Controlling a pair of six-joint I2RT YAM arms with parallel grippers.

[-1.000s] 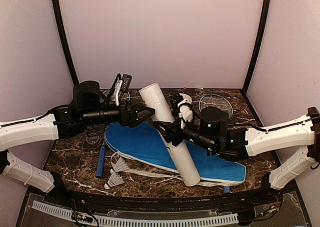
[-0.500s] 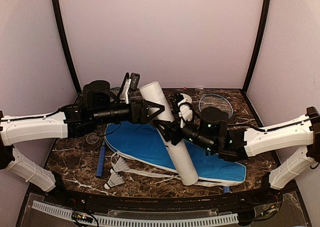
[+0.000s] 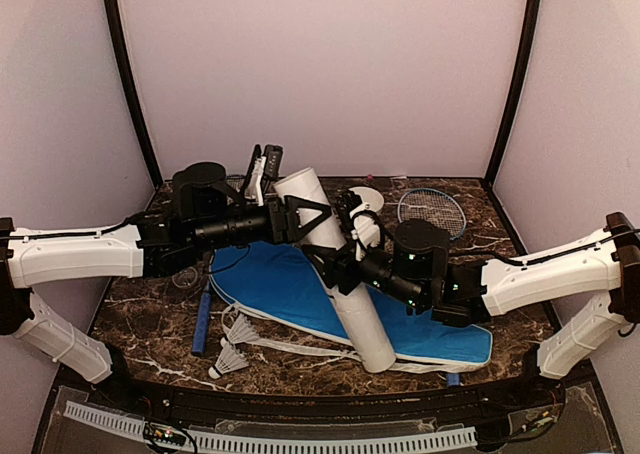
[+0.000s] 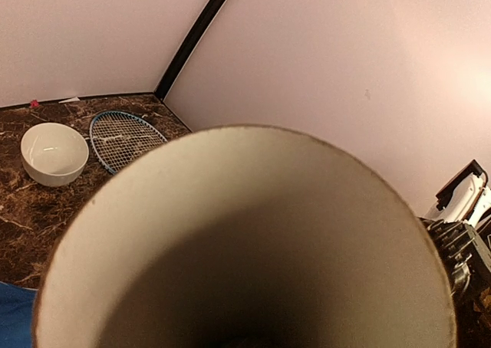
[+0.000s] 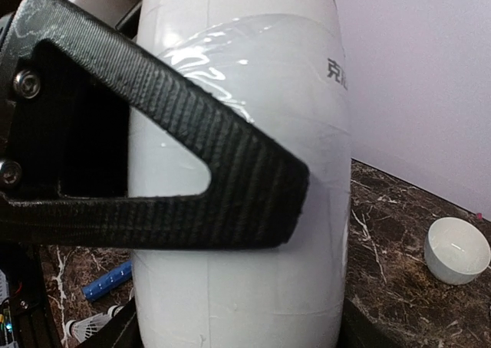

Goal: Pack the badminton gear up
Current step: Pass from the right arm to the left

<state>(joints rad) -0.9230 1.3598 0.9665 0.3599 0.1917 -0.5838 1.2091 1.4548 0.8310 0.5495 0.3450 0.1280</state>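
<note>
The long white tube point(image 3: 366, 332) stands tilted, its lower end in the air above the blue racket cover point(image 3: 268, 284) and its open end up at the back. My left gripper point(image 3: 308, 214) straddles that upper end, one of its black fingers point(image 5: 192, 156) flat against the tube wall point(image 5: 253, 80). The left wrist view looks straight into the tube's mouth point(image 4: 230, 202), which hides the fingers. My right gripper point(image 3: 336, 264) is around the tube's middle. Two shuttlecocks point(image 3: 232, 356) lie in front of the cover. A racket head point(image 3: 432, 211) lies at the back right, a blue handle point(image 3: 202, 319) at the left.
A small white bowl point(image 4: 54, 152) sits behind the tube, next to the racket head point(image 4: 123, 137). The marble table point(image 3: 150, 324) ends at walls on three sides. The blue handle point(image 5: 107, 280) and a shuttlecock point(image 5: 84, 326) lie low on the left.
My left gripper has moved right onto the tube's upper end and its jaws have narrowed around it. The right arm with the tube has shifted slightly left.
</note>
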